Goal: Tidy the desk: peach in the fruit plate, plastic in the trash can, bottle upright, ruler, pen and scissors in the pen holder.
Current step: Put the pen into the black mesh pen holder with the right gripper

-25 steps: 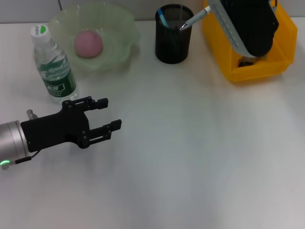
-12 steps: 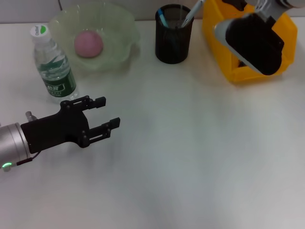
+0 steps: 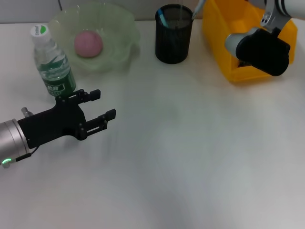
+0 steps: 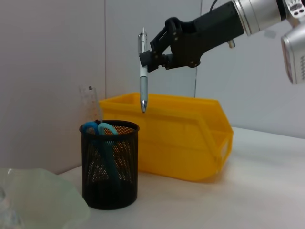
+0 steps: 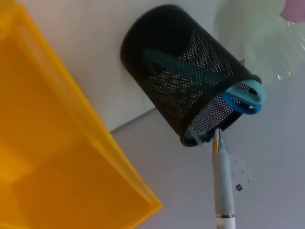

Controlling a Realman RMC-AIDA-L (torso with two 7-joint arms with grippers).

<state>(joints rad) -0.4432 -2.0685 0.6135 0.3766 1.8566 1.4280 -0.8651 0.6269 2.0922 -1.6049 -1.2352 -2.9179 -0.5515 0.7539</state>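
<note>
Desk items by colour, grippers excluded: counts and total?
Pink: 1, the peach
Green: 2, the fruit plate and the green-labelled bottle
Black: 1, the pen holder
Yellow: 1, the trash can
Blue: 1, the scissors
Clear: 1, the ruler
Silver: 1, the pen, held above the holder by the right end effector
Total: 8

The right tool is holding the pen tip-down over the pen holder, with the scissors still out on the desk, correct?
Not quite: the scissors are already in the pen holder, as the left wrist view shows. The right tool does hold the pen tip-down over it.
</note>
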